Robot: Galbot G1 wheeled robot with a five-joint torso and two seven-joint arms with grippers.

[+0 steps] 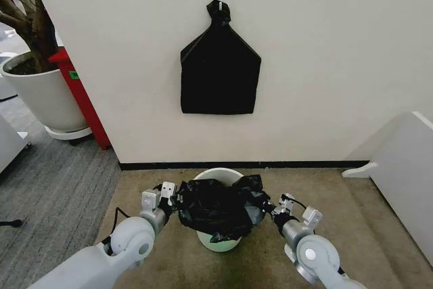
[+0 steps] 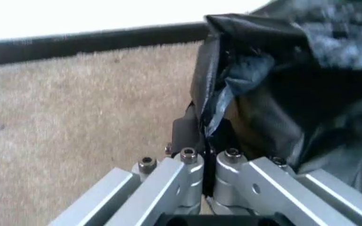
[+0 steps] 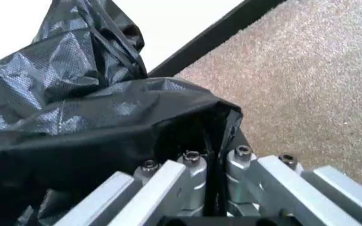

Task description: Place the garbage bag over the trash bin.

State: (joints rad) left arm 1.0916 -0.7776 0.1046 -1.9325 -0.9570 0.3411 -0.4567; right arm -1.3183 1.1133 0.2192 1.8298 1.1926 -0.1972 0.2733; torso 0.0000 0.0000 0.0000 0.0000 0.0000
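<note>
The crinkled black garbage bag (image 1: 218, 208) is spread over the mouth of the cream-white trash bin (image 1: 220, 241), which stands on the carpet near the wall; part of the bin's far rim shows behind the bag. My left gripper (image 1: 177, 199) is shut on the bag's left edge, and my right gripper (image 1: 269, 209) is shut on its right edge. In the left wrist view the fingers (image 2: 187, 136) pinch a fold of the garbage bag (image 2: 282, 94). The right wrist view has the garbage bag (image 3: 86, 113) bunched over the closed fingers (image 3: 222, 134).
A flat black bundle (image 1: 220, 65) hangs on the wall above the bin. A white plant pot (image 1: 40, 93) and a red stand (image 1: 81, 96) are at the far left. A white panel (image 1: 406, 174) lies at the right. Brown carpet (image 1: 338, 201) surrounds the bin.
</note>
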